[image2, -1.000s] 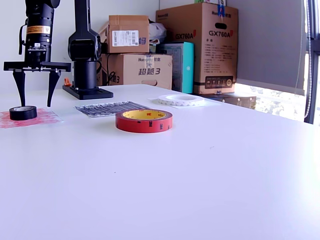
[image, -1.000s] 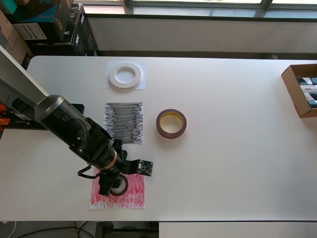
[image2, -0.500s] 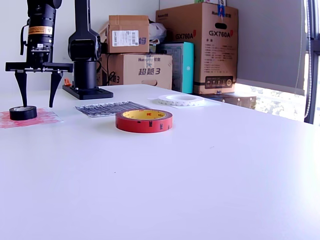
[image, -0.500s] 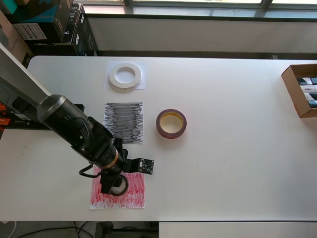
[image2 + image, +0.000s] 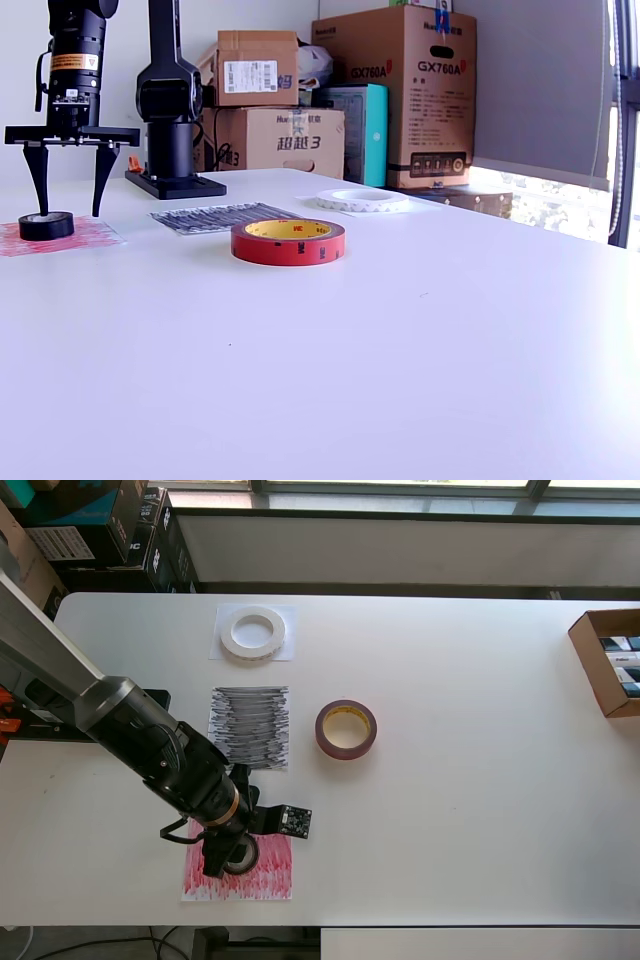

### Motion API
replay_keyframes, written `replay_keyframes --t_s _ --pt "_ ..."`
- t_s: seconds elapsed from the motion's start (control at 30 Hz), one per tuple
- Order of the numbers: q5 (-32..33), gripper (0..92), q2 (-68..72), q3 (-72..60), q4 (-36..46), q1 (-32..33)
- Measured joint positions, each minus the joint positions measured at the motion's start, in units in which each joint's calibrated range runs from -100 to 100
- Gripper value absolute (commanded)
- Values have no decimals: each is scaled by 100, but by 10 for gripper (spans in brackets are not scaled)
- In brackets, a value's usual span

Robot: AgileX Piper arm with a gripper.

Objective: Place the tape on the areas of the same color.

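Note:
The small black tape [image 5: 241,856] [image 5: 45,226] lies on the red-scribbled sheet [image 5: 272,876] [image 5: 88,234] near the table's front edge in the overhead view. My gripper [image 5: 228,858] [image 5: 68,200] hangs open right over it, pointing down. One fingertip [image 5: 42,205] is at the roll's top, the other is off to its right in the exterior view. The dark-red tape [image 5: 346,729] [image 5: 288,242] lies on bare table to the right of the black-scribbled sheet [image 5: 250,727] [image 5: 215,216]. The white tape [image 5: 252,632] [image 5: 362,199] rests on the white sheet [image 5: 285,653].
An open cardboard box [image 5: 606,662] sits at the table's right edge in the overhead view. The arm's base [image 5: 172,182] stands on the table's far end, with stacked cartons [image 5: 395,95] behind it, in the exterior view. More boxes [image 5: 90,530] sit beyond the far left corner.
The open gripper has barely moved over the black tape. No tape roll has moved.

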Motion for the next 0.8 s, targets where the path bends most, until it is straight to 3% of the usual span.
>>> replay_keyframes --t_s 0.8 --pt "0 667 127 113 -6 0"
